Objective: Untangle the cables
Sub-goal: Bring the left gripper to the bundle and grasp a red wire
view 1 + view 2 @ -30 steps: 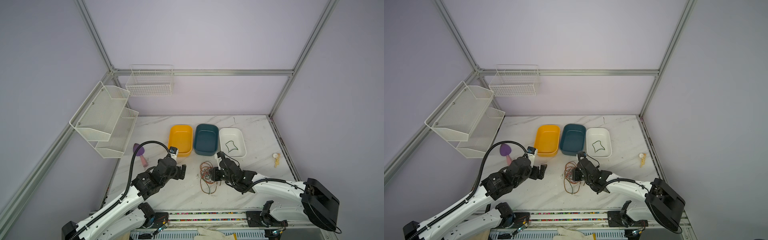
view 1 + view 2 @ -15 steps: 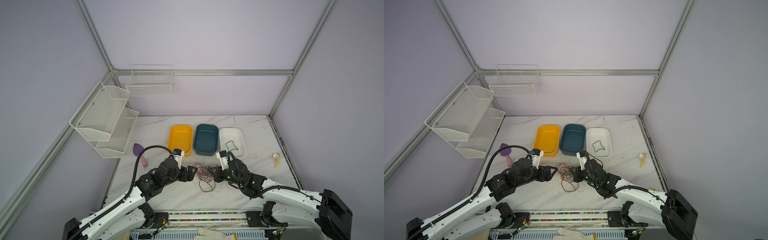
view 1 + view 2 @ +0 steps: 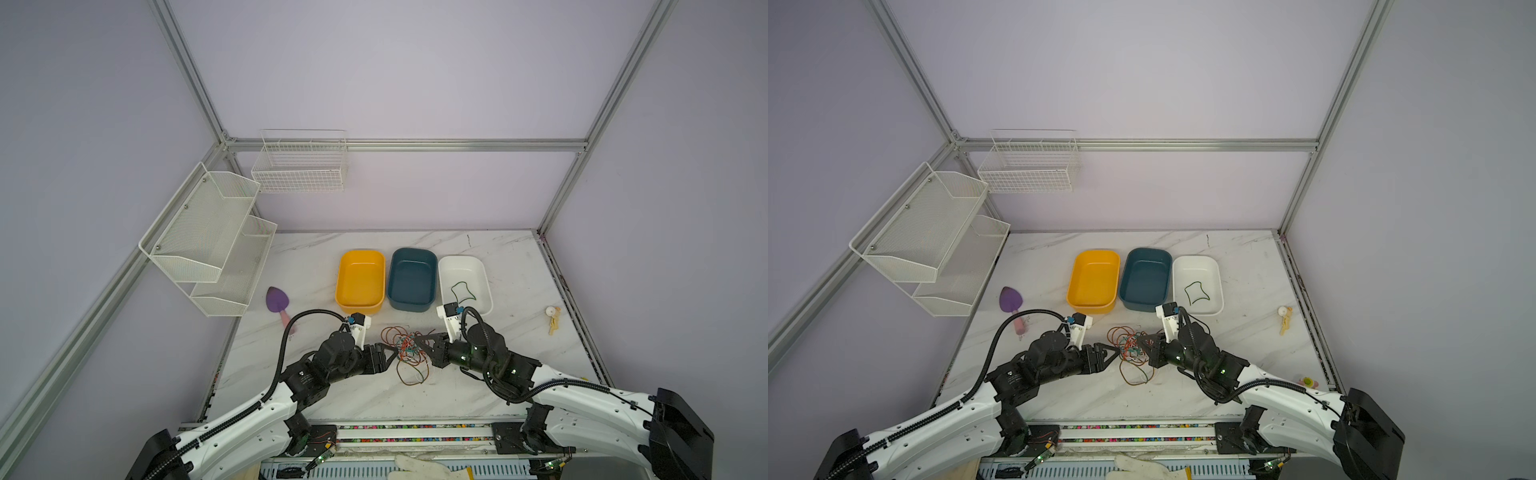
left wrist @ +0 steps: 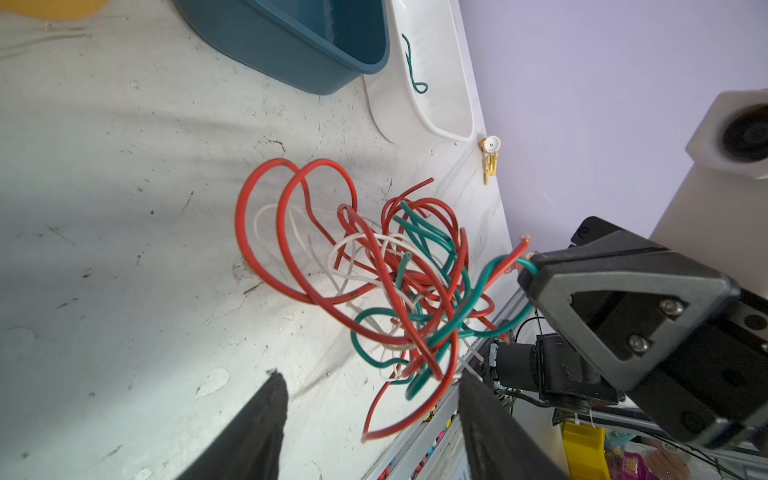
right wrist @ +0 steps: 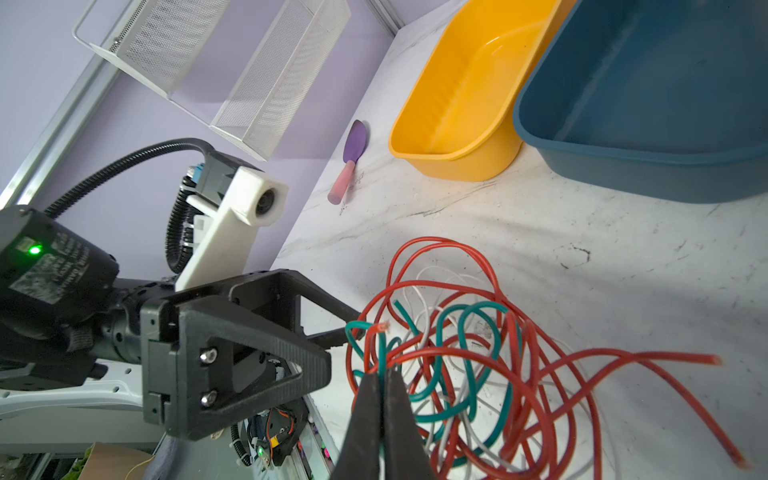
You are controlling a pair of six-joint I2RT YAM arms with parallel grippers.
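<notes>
In both top views the cables (image 3: 405, 353) lie as one loose snarl on the table (image 3: 519, 270), in front of the trays. The left end effector (image 3: 392, 353) and right end effector (image 3: 417, 341) meet at it from opposite sides. One green cable (image 3: 463, 292) lies apart in the white tray (image 3: 487, 286). The likely risk is that if both arms draw apart, the whole snarl drags along instead of opening.

In the left wrist view, the left end effector (image 4: 370, 376) stands spread, its matte black jaws on either side of the nearest loops and closed on nothing. Several loops sit in that gap, so closing here could trap more than one wire and cinch the knot tighter. The cables (image 4: 374, 270) are thin, round, glossy-sheathed wires in red, white and green. They are springy enough to hold open curls above the scuffed, marble-patterned table.

In the right wrist view, the right end effector (image 5: 380, 382) is pressed together, pinching a green strand (image 5: 353, 330) and a red strand (image 5: 372, 345) close to their ends. The grip is that near the tips and the sheath looks slick, so a firm pull may slide them out. The red strand's tip is frayed bare wire that could snag neighbouring loops. The left end effector (image 5: 345, 336) shows ribbed, triangular plastic jaws.
</notes>
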